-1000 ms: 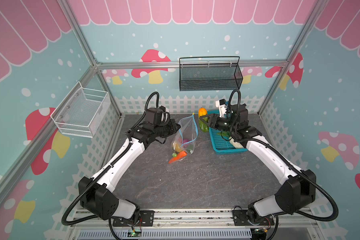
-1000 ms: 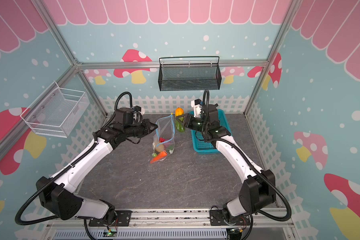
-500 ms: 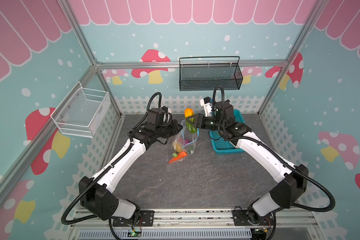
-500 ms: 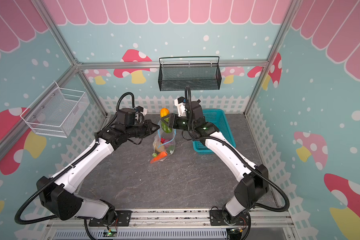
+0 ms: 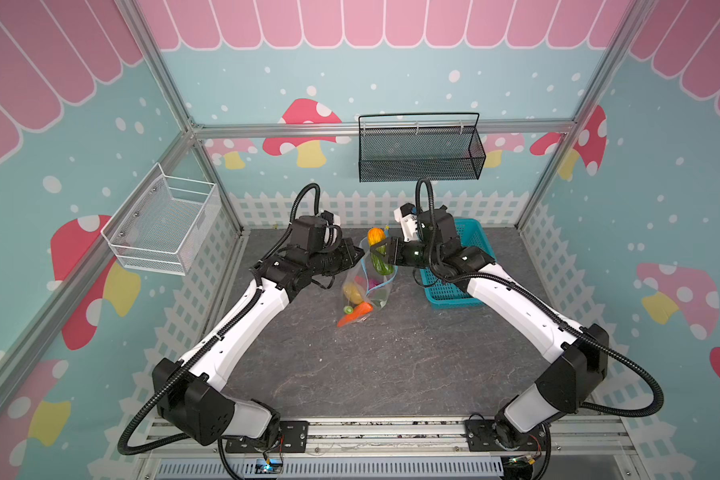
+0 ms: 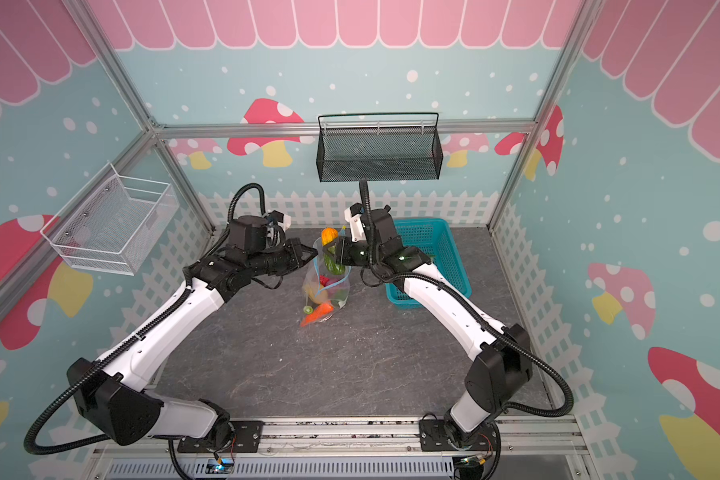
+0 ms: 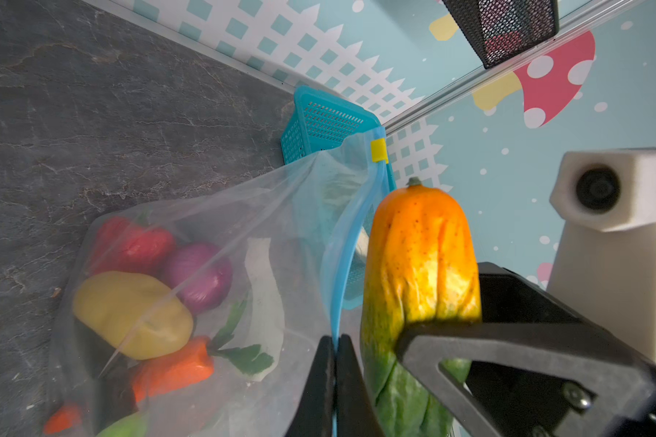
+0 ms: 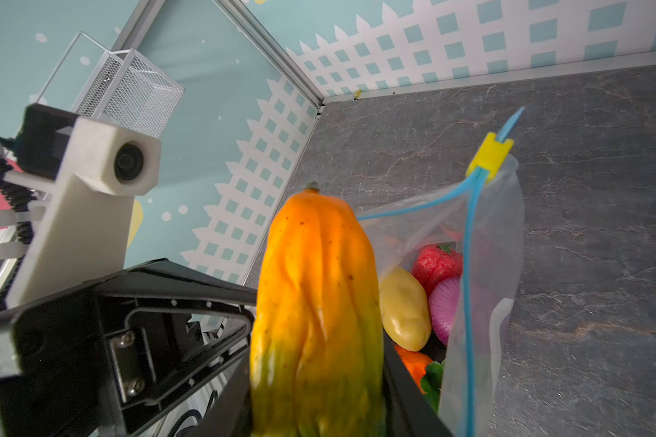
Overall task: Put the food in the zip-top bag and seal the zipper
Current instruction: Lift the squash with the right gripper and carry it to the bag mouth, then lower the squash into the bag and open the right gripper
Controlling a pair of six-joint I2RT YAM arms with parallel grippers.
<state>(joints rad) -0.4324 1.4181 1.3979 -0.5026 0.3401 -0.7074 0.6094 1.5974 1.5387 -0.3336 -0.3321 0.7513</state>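
The left gripper (image 7: pixel 335 348) pinches tight on the blue zipper (image 8: pixel 470 265) of the bag (image 7: pixel 243 227), holding the mouth up above the table (image 5: pixel 391 365). The right gripper (image 5: pixel 381 253), partly open, clamps a long orange-green fruit (image 7: pixel 421 257) at the opening. The film looks limp and slippery; the stiffer zipper seems the surest hold.

Both arms bend inward, wrists nearly meeting. The left end effector (image 5: pixel 359 252) is pinched tight on the edge of the bag (image 5: pixel 376 293); the right end effector (image 5: pixel 380 255) clamps an orange-green fruit (image 5: pixel 376 236).
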